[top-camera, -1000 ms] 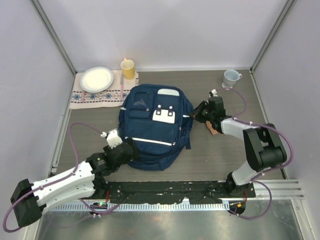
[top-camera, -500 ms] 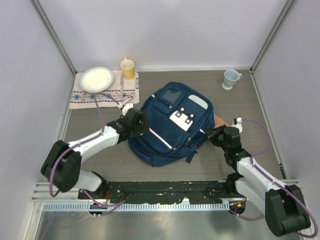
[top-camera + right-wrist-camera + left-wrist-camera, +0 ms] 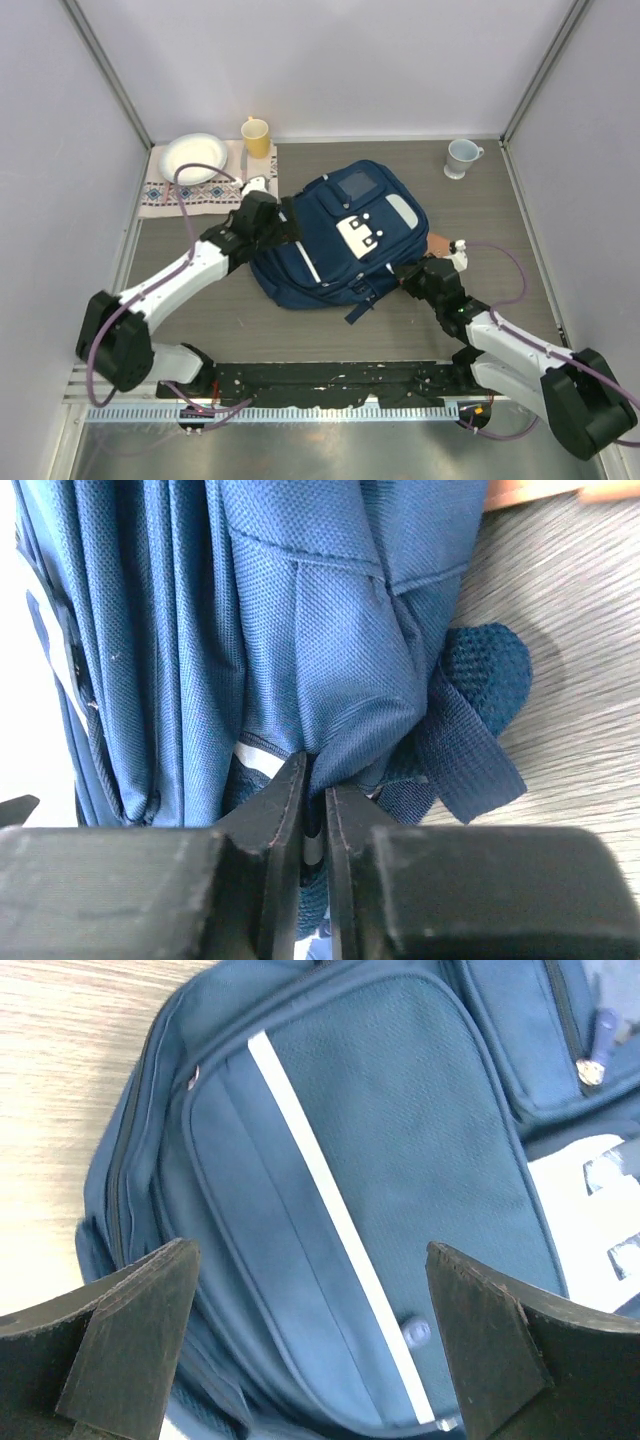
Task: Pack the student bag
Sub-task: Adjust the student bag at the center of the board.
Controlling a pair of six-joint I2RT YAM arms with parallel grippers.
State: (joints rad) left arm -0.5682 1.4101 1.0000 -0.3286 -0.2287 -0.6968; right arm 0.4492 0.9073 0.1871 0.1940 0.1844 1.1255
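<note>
Student bag (image 3: 340, 240) lies flat mid-counter (image 3: 450, 205), skewed. Left claw (image 3: 282, 222) is spread wide over the bag's striped left side. Right claw (image 3: 314, 780) is pinched narrow on bag fabric at the lower-right edge.

walls (image 3: 330, 60): plain pale lilac | table (image 3: 300, 335): grey-brown wood grain | corner posts (image 3: 110, 70): metal | light: even

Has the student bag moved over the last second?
Yes. The student bag has turned clockwise in the top view, its top end swinging toward the pale mug at the back right.
</note>
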